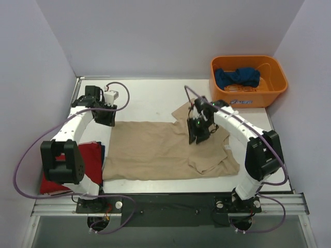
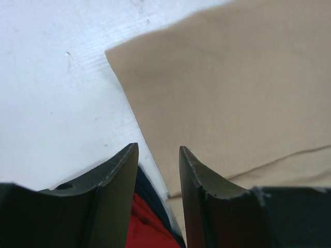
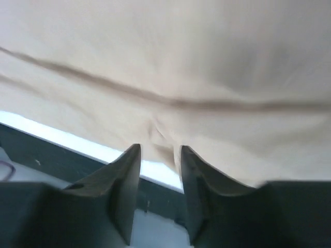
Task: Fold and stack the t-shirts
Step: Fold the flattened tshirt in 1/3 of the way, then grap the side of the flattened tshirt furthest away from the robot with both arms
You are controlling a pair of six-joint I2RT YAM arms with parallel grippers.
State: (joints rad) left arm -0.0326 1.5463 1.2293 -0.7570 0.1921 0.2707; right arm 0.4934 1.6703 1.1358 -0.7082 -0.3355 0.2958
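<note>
The large tan t-shirt [image 1: 155,150] lies spread across the middle of the table, its right part bunched and folded over. My left gripper [image 1: 106,120] hovers by the shirt's far-left corner. In the left wrist view it [image 2: 159,147] is open and empty, with the tan corner [image 2: 232,93] ahead. The red t-shirt [image 1: 88,155] lies folded at the left on the dark blue one [image 1: 103,150]; both show between the left fingers, the red [image 2: 150,225] over the blue [image 2: 147,191]. My right gripper [image 1: 199,135] sits low over the tan shirt's right part. Its jaws [image 3: 159,149] stand apart, with a small wrinkle of tan cloth [image 3: 158,129] at the tips.
An orange bin [image 1: 274,88] stands at the far right corner with another blue garment [image 1: 237,77] in it. A small white box [image 1: 111,96] at the far left is part of my left wrist. Walls close in on three sides. The table's near edge [image 3: 62,139] shows in the right wrist view.
</note>
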